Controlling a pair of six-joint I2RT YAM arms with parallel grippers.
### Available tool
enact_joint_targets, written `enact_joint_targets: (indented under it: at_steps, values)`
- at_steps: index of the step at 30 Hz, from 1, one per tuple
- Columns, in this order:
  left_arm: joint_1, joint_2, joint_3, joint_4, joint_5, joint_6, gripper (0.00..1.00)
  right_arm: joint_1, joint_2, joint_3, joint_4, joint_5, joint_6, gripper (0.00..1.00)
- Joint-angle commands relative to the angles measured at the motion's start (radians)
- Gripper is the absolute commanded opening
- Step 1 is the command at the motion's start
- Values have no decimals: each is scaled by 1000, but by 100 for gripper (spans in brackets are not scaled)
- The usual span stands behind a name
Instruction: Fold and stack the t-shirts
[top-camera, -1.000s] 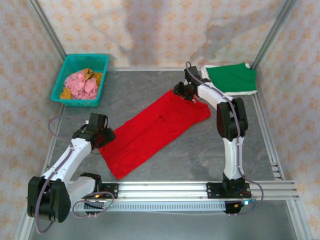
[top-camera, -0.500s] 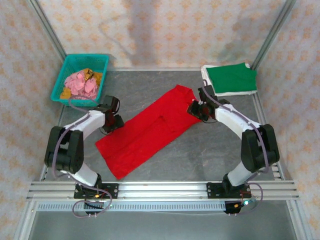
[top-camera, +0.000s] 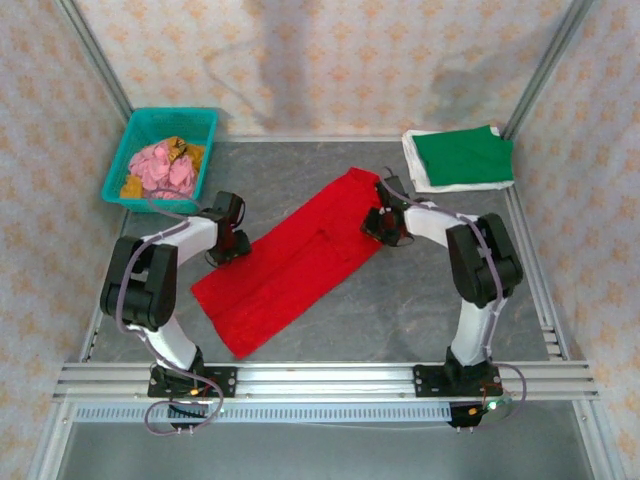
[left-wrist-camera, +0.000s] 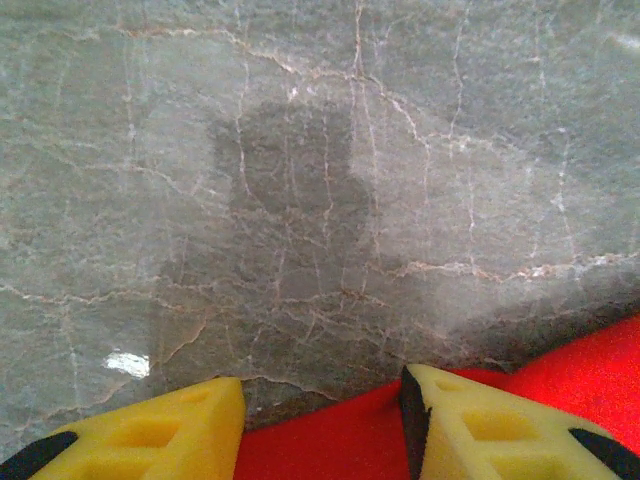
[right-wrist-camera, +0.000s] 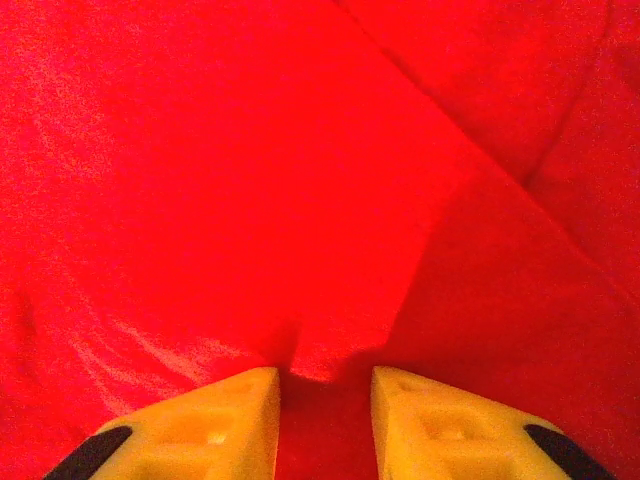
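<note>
Green t-shirt folded on white t-shirt; red t-shirt part-folded, unstacked. Its edge sits between the parted jaws of left gripper; right gripper hold unclear.

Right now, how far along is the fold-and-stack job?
Done: the green shirt lies folded on the white shirt, far right. In hand: the red shirt, folded to a long strip, with the left gripper open at its left edge and the right gripper part-open over its right side. Left: finish folding the red and stack it.

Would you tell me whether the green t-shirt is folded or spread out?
Folded: the green t-shirt lies as a compact rectangle atop the white t-shirt.
</note>
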Motion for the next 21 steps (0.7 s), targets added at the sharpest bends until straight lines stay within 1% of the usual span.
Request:
enact_joint_targets:
  at_steps: [1,4,6,9,11,13,15,17,19,21]
  values:
    - [-28,-84,-84,-27,15,-59,46,-7,140,100,44,33,-15,29]
    - [-80,-174,-142,-37,4,-108,47,-32,281,252,39,-24,-20,29]
    - [-136,-221,-177,-44,5,-147,47,-40,373,380,21,-53,-23,29]
    - [-226,-270,-219,-59,-15,-216,47,-43,475,611,-72,-82,-48,30]
    - [-280,-300,-249,-53,-27,-262,47,-46,496,722,-129,-84,-61,32]
    - [-321,-326,-267,-51,-36,-296,47,-49,479,779,-157,-80,-74,35]
    - [-339,-348,-264,-58,-44,-305,47,-53,439,809,-202,-84,-95,38]
    - [-339,-363,-244,-79,-72,-297,47,-52,372,783,-242,-81,-121,39]
    - [-338,-369,-216,-81,-104,-269,47,-43,258,672,-234,-85,-134,40]
    - [-333,-351,-168,-75,-127,-224,47,-15,111,495,-200,-77,-147,40]
